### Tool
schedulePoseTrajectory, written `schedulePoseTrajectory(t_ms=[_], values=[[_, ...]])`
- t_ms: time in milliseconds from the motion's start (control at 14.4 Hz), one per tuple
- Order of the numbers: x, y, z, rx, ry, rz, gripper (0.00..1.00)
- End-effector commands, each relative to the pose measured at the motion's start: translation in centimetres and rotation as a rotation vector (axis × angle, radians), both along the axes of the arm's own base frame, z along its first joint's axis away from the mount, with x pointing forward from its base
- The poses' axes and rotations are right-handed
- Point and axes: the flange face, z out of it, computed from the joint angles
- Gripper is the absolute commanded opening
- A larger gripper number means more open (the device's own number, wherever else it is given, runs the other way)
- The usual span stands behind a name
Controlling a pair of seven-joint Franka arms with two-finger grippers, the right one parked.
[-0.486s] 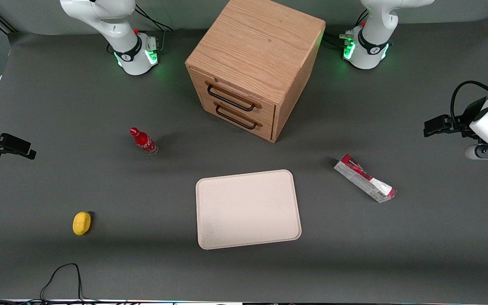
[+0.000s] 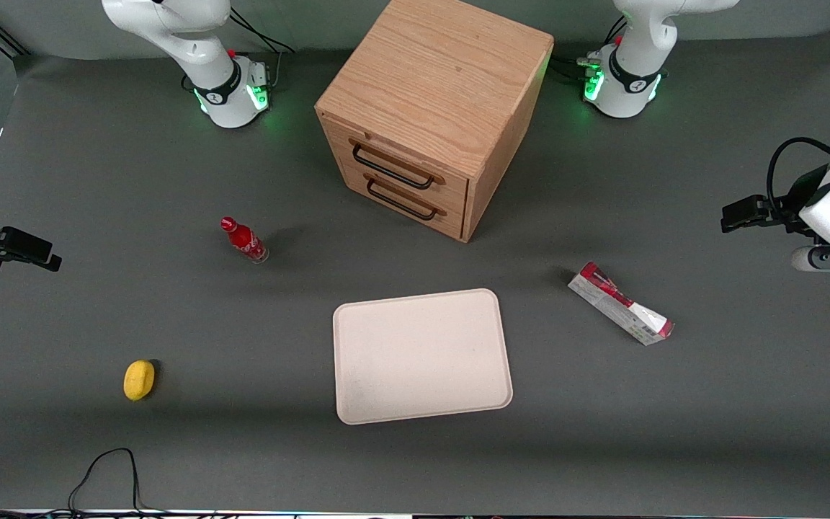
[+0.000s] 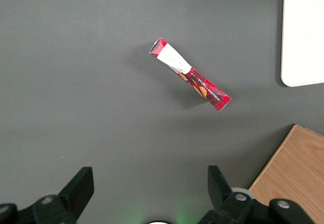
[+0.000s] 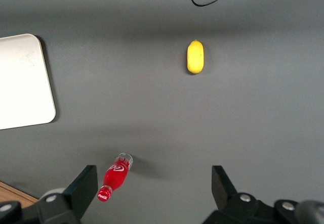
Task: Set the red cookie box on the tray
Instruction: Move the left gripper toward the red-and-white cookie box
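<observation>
Front view: red cookie box (image 2: 620, 303) flat on table, apart from tray (image 2: 422, 357), toward working arm's end. Gripper (image 3: 147, 191) high above, fingers apart. Probably light, stiff carton; best gripped across narrow middle.

**Cookie box and tray, lying apart on the table**

We see the red cookie box (image 2: 620, 303) lying flat on the grey table, toward the working arm's end. It is a long, thin carton, red along most of its length with a white and grey printed panel at one end, and it lies slantwise to the tray's edges. In the wrist view the red cookie box (image 3: 190, 75) shows dark printing on its red face.

We find the tray (image 2: 422, 356) near the middle of the table, well apart from the box. It is flat, cream-beige and rectangular, with rounded corners, a low rim and a plain surface.
</observation>
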Motion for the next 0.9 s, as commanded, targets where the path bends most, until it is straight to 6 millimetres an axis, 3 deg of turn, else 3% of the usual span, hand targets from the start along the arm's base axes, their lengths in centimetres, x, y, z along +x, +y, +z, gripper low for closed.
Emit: schedulePoseTrajectory(t_ms=[0,277,486,624,832], values=[[0.2,-3.5,-0.5,-0.005,0.002,-0.031,1.0],[0.5,-9.1,-1.5,0.012,-0.018,0.02,1.0],[0.8,-9.2,-2.4,0.018,-0.007,0.058,1.0],[1.5,-9.5,-3.6,0.039,-0.011,0.246,1.0],[1.7,-9.6,-3.9,0.074,-0.009,0.552,1.0]])
